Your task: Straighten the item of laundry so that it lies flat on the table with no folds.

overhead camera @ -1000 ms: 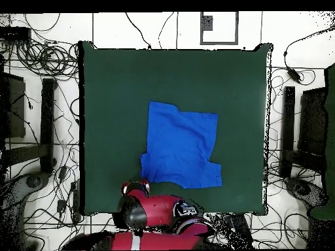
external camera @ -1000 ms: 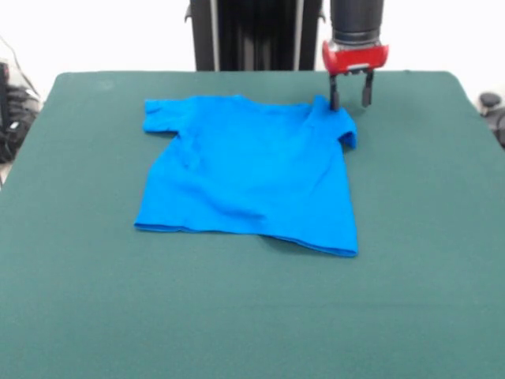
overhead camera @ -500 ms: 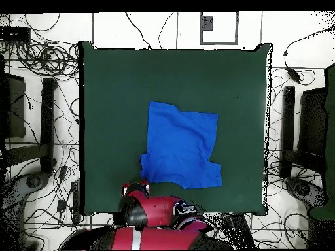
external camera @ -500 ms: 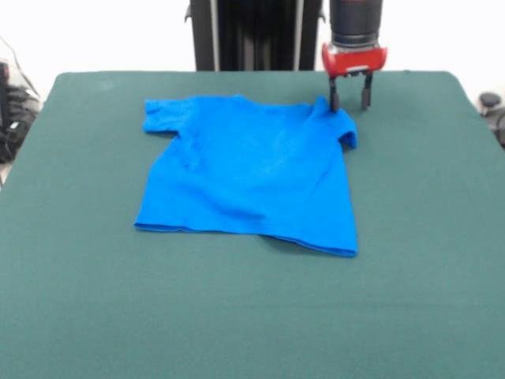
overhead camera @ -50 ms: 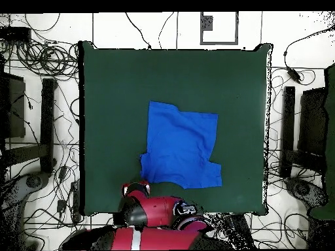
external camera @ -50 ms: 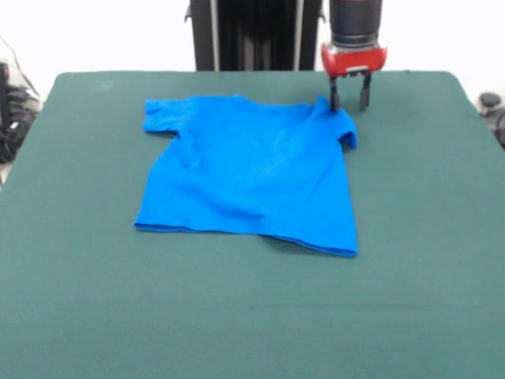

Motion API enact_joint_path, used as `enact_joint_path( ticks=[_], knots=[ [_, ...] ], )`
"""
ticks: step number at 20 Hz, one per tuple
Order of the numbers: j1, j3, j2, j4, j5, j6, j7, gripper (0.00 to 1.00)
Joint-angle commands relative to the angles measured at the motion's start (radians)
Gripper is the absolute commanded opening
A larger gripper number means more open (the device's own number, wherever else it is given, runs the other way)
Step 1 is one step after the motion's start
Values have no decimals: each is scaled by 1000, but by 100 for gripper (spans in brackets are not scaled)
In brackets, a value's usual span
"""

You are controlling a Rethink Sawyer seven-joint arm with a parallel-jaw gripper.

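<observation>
Your gripper (external camera @ -50 ms: 350, 104) hangs spread and empty at the T-shirt's (external camera @ -50 ms: 248, 170) one-o'clock sleeve on the table (external camera @ -50 ms: 426, 237).

1. Tangled black cables (overhead camera @ -50 ms: 39, 55) are lying across the white tiled floor (overhead camera @ -50 ms: 163, 29) around the work area.
2. A dark upright stand (overhead camera @ -50 ms: 47, 121) is sitting on one side, and another (overhead camera @ -50 ms: 288, 131) is standing on the opposite side.
3. A small grey square frame (overhead camera @ -50 ms: 219, 28) is resting on the tiles.
</observation>
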Motion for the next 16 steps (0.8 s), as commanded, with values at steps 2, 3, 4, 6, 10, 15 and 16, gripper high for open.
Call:
enact_joint_path(
  ticks=[2,3,4,6,10,15,16],
  knots=[
    [16,12,23,-74,56,-97,221,0],
    [15,13,26,-73,55,-103,223,0],
    [14,13,26,-72,55,-106,224,0],
    [16,12,26,-71,60,-107,224,0],
    [22,7,20,-67,71,-104,225,0],
    [34,-4,15,-75,85,-70,210,0],
    [42,-13,10,-73,97,-55,210,0]
  ],
)
